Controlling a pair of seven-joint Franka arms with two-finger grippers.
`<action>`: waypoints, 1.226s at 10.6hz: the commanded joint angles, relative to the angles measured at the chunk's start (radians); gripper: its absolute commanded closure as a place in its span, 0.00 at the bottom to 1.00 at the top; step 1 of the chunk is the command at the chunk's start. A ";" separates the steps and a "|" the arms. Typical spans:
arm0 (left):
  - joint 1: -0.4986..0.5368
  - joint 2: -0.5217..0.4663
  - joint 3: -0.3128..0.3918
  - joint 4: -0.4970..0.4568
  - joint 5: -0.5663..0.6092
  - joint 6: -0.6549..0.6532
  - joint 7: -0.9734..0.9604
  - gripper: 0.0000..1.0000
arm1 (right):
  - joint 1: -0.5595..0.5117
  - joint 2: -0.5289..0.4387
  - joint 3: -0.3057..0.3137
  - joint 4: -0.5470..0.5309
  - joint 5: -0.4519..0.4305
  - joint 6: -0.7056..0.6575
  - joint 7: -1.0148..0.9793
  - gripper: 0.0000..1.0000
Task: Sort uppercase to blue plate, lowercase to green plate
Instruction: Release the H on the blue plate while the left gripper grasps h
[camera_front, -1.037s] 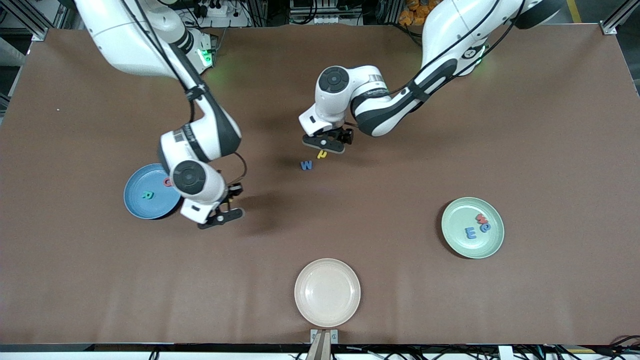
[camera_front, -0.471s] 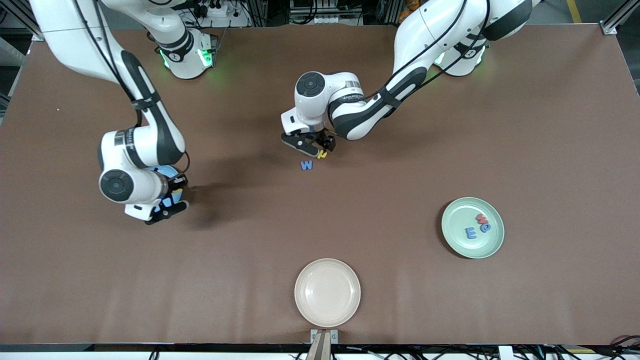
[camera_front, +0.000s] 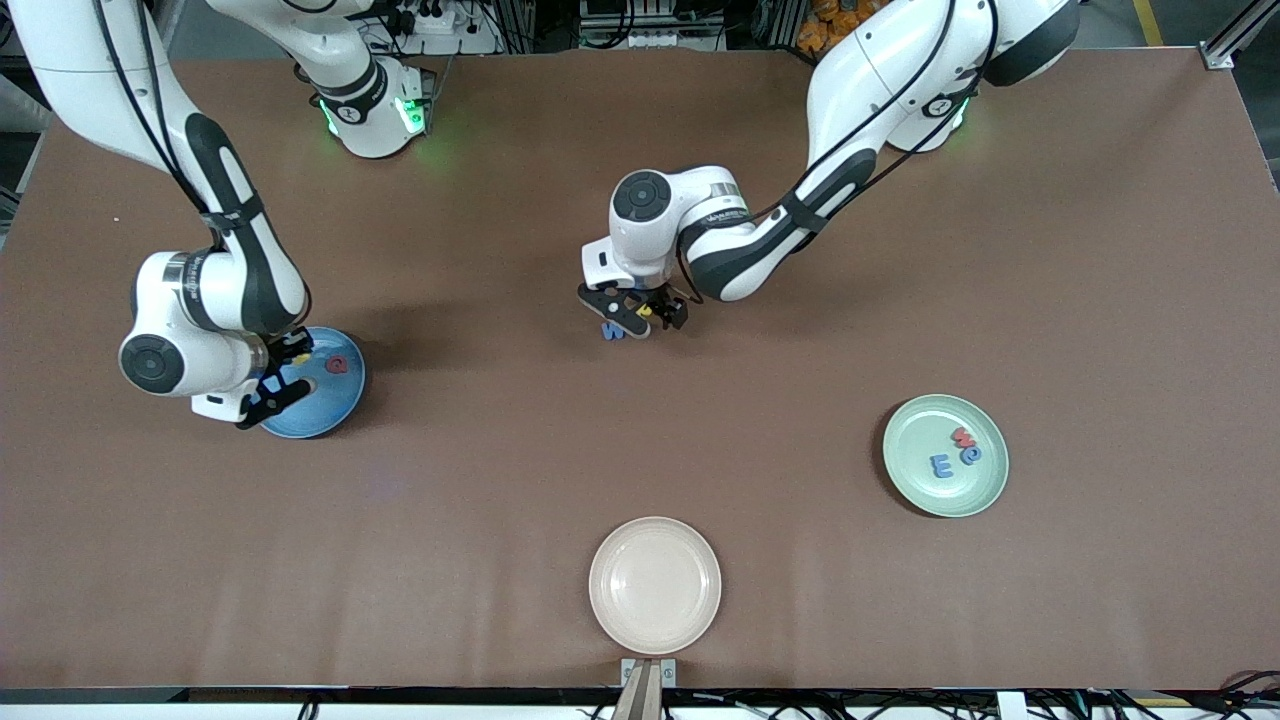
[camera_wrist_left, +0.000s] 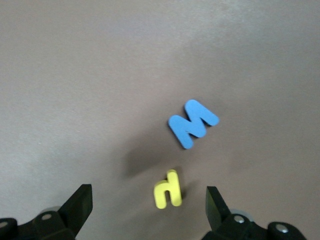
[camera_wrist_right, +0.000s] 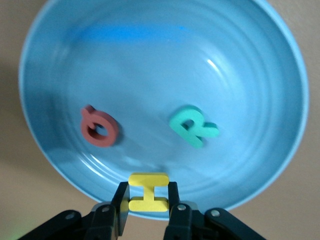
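Observation:
My right gripper (camera_front: 287, 372) is shut on the yellow H (camera_wrist_right: 148, 191) and holds it over the rim of the blue plate (camera_front: 322, 410). In the right wrist view the blue plate (camera_wrist_right: 165, 60) holds the red Q (camera_wrist_right: 99, 128) and the teal R (camera_wrist_right: 193, 128). The red Q (camera_front: 337, 365) also shows in the front view. My left gripper (camera_front: 632, 318) is open and low over the table, with the yellow hooked letter (camera_wrist_left: 168, 189) between its fingers (camera_wrist_left: 82, 200) and the blue M (camera_wrist_left: 192, 123) close by. The green plate (camera_front: 915, 480) holds the red w (camera_front: 963, 436), the blue rounded letter (camera_front: 971, 455) and the blue E (camera_front: 941, 465).
A cream plate (camera_front: 655, 620) stands nearest the front camera, near the table's edge. The two arms' bases stand along the table's top edge. The blue plate lies toward the right arm's end, the green plate toward the left arm's end.
My right gripper has carried the yellow H toward the right arm's end and now holds it over the blue plate. My left gripper has shifted over the yellow hooked letter and blue M.

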 joint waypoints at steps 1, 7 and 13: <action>-0.014 -0.001 0.000 0.006 -0.029 -0.013 0.024 0.00 | -0.010 -0.032 0.005 -0.082 0.008 0.069 -0.024 0.67; -0.017 0.028 0.001 0.006 -0.029 -0.012 0.018 0.04 | -0.009 -0.033 0.019 0.002 0.020 -0.086 0.069 0.18; -0.017 0.032 0.006 0.000 -0.030 -0.012 -0.016 0.24 | -0.010 -0.055 0.142 0.128 0.121 -0.221 0.441 0.18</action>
